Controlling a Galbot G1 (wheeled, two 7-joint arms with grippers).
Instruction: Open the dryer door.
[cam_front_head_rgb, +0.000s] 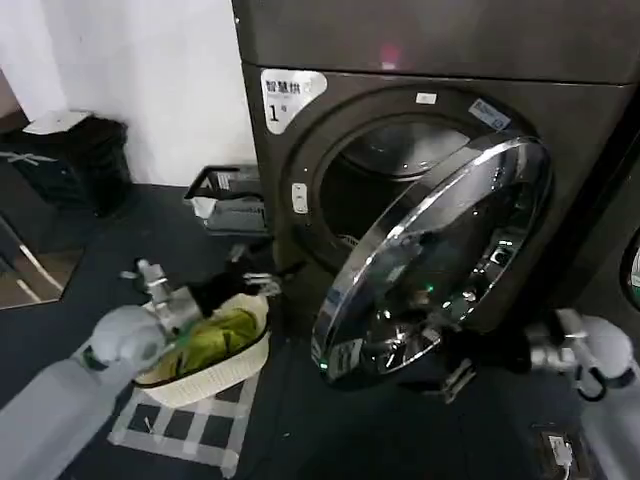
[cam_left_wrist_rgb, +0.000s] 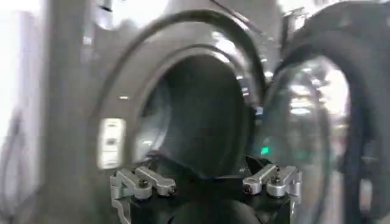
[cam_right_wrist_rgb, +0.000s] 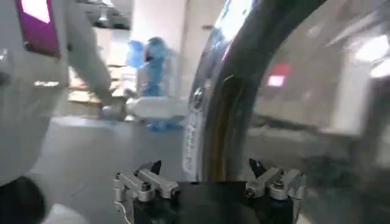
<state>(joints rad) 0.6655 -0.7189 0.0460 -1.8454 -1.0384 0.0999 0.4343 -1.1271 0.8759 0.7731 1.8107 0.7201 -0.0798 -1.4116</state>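
The dryer door (cam_front_head_rgb: 440, 260) stands swung part-way out from the dark drum opening (cam_front_head_rgb: 365, 190), its chrome rim and tinted glass facing me. My right gripper (cam_front_head_rgb: 450, 380) sits low at the door's bottom edge. In the right wrist view it (cam_right_wrist_rgb: 205, 166) is open, and the chrome rim (cam_right_wrist_rgb: 225, 91) rises just beyond the gap between its fingertips. My left gripper (cam_front_head_rgb: 258, 280) hovers over the basket to the left of the dryer, pointing at the drum. In the left wrist view it (cam_left_wrist_rgb: 204, 164) is open and empty, with the door (cam_left_wrist_rgb: 304, 122) off to one side.
A white basket (cam_front_head_rgb: 215, 378) with green cloth sits on a taped grid (cam_front_head_rgb: 180, 432) on the floor under my left arm. A black-and-white crate (cam_front_head_rgb: 225, 200) and a black bin (cam_front_head_rgb: 80, 160) stand by the wall. A neighbouring machine's window (cam_front_head_rgb: 632, 265) shows at far right.
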